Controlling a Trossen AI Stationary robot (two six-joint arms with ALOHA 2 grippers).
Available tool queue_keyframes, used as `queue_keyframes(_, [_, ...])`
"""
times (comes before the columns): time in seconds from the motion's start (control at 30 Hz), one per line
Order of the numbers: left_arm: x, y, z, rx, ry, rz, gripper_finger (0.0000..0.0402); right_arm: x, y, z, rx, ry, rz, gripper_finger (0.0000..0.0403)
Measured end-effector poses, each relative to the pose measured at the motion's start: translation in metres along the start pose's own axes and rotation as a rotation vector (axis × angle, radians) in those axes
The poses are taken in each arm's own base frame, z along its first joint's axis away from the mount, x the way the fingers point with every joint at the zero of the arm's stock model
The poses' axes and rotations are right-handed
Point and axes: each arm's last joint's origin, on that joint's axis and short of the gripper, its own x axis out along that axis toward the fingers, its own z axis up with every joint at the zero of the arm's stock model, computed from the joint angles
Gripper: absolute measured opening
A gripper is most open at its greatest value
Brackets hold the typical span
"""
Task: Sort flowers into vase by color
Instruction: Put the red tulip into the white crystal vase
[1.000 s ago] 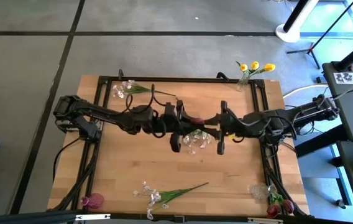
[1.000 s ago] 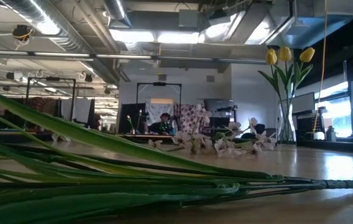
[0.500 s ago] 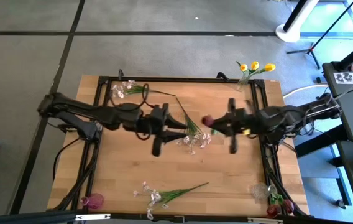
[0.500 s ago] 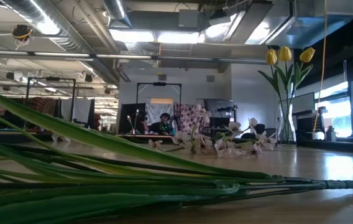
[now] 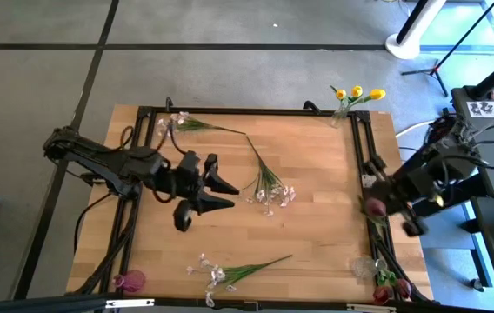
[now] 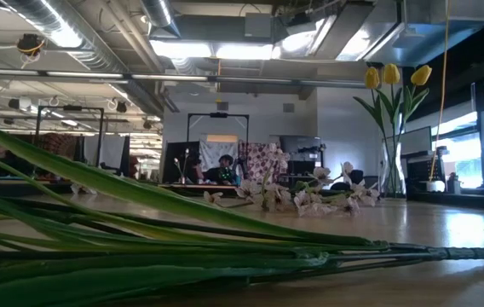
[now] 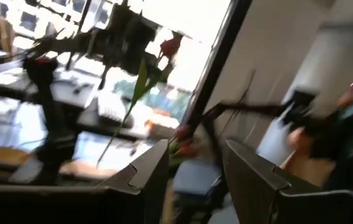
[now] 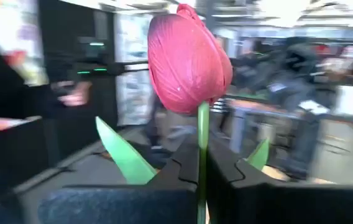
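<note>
**At the table's right edge, a red tulip is held aloft**

At about three o'clock on the table, a dark red tulip [image 8: 187, 59] is pinched by its stem between the pressed-together fingers of the right gripper [image 5: 384, 205], its head [image 5: 373, 207] showing just over the table's right rail. A white-pink spray [image 5: 269, 187] lies loose at the centre. Another spray [image 5: 177, 123] is seen at eleven o'clock, and a third [image 5: 230, 272] at six. Yellow tulips [image 5: 357, 93] stand in a vase at one o'clock. More dark red tulips [image 5: 390, 289] are gathered at five o'clock. The left gripper [image 5: 216, 191] is spread open at nine o'clock, near the central spray, gripping nothing.
</note>
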Motion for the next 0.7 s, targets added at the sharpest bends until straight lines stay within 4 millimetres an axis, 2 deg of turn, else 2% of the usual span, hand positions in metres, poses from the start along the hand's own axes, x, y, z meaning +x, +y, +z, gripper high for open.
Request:
queue_keyframes(0.13, [0.000, -0.012, -0.003, -0.017, -0.013, -0.056, 0.0147, -0.024, 0.009, -0.012, 0.009, -0.014, 0.128, 0.0002])
queue_keyframes(0.27, [-0.001, -0.020, -0.007, -0.021, 0.002, -0.070, 0.0147, -0.038, 0.012, -0.025, -0.028, -0.026, 0.247, 0.0002])
queue_keyframes(0.47, [-0.001, -0.022, -0.005, -0.091, -0.031, -0.042, 0.0147, -0.042, 0.016, -0.031, -0.060, -0.048, 0.398, 0.0001])
queue_keyframes(0.7, [0.005, -0.019, -0.011, -0.043, -0.015, -0.030, 0.0147, -0.045, 0.018, -0.027, -0.102, -0.122, 0.520, 0.0001])
